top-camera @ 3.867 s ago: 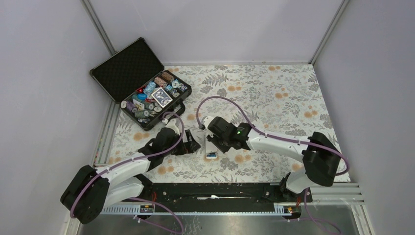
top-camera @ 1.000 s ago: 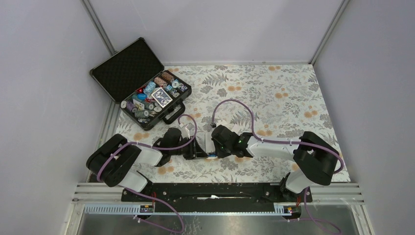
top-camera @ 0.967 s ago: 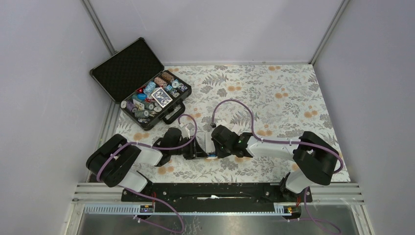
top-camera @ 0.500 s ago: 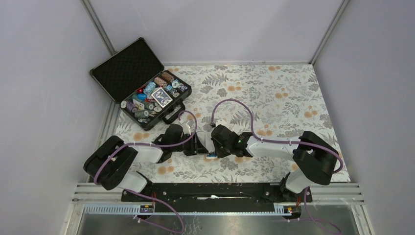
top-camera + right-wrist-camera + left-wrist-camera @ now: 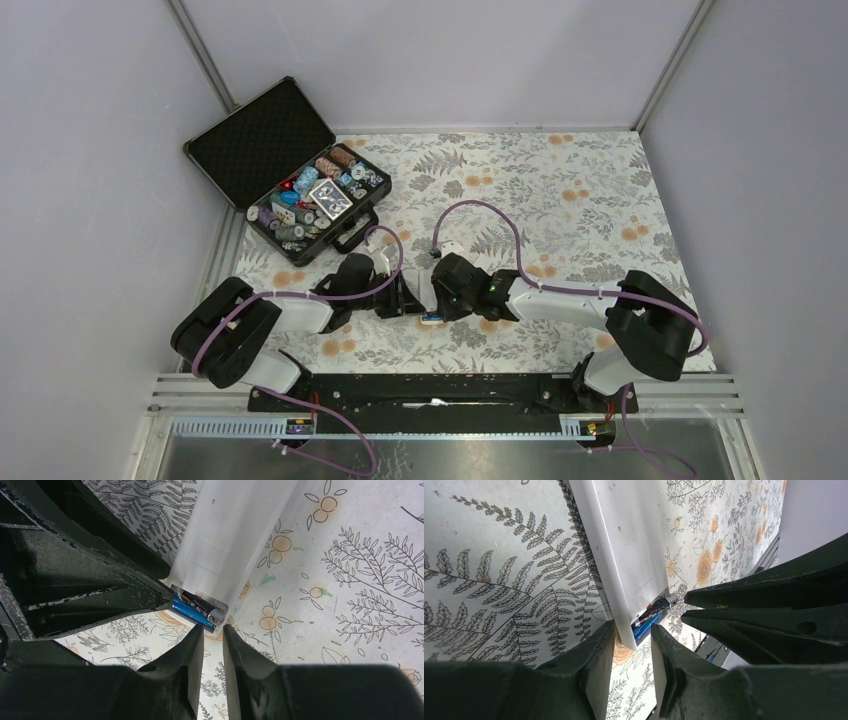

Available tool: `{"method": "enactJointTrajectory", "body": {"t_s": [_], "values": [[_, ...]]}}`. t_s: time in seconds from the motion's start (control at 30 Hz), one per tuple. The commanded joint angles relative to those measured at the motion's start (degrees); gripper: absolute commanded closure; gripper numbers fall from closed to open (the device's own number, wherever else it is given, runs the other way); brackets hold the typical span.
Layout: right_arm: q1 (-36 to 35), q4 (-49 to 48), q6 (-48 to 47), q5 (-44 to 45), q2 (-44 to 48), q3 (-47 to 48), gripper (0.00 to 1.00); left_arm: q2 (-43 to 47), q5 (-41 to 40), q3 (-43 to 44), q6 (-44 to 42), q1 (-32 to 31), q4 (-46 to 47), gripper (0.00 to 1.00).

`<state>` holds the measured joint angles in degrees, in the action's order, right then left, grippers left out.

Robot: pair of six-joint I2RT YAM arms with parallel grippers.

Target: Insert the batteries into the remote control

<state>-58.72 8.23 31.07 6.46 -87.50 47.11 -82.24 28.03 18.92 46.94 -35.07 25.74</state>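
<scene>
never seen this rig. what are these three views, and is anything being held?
Two robot arms are bolted at the near edge of a table with a floral cloth. The top view looks down from above and behind them. The other two come from a camera on each wrist, so the black prongs at the bottom are that arm's own. The white remote control lies back up between the arms, with the batteries, one blue and one dark, in the open bay at its end. The left gripper straddles that end with gaps either side. The right gripper, slightly open, sits just short of it. Neither holds anything. At far left is an open case of thread spools and other small things.
</scene>
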Motion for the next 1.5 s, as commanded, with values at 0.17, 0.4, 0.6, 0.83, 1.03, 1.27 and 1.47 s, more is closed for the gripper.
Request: {"method": "enactJointTrajectory", "body": {"t_s": [0.17, 0.4, 0.6, 0.83, 1.03, 1.27, 1.47], "values": [[0.17, -0.82, -0.22, 1.52, -0.57, 2.34, 0.76, 0.22, 0.37, -0.37, -0.77, 0.09, 2.57, 0.66], [0.18, -0.76, -0.39, 2.17, -1.58, 2.83, 0.78, -0.27, 1.12, -0.37, -0.72, 0.09, 2.74, 0.66], [0.14, -0.76, -0.86, 2.85, -2.18, 3.12, 0.79, -0.53, 1.31, -0.45, -0.72, 0.1, 2.74, 0.66], [0.14, -0.82, -1.15, 2.6, -3.38, 3.66, 0.8, -1.09, 1.76, -0.28, -0.53, 0.09, 3.22, 0.67], [0.18, -0.8, -1.35, 0.93, -4.49, 4.21, 0.83, -1.9, 2.24, -0.2, -0.27, 0.12, 3.91, 0.67], [0.18, -0.8, -1.36, -1.1, -5.97, 4.47, 0.84, -2.14, 2.35, -0.24, -0.04, 0.1, 4.23, 0.67], [0.18, -0.17, -1.72, -1.76, -7.68, 5.11, 0.87, -2.17, 2.37, -0.21, 0.0, 0.09, 4.23, 0.67]]}}
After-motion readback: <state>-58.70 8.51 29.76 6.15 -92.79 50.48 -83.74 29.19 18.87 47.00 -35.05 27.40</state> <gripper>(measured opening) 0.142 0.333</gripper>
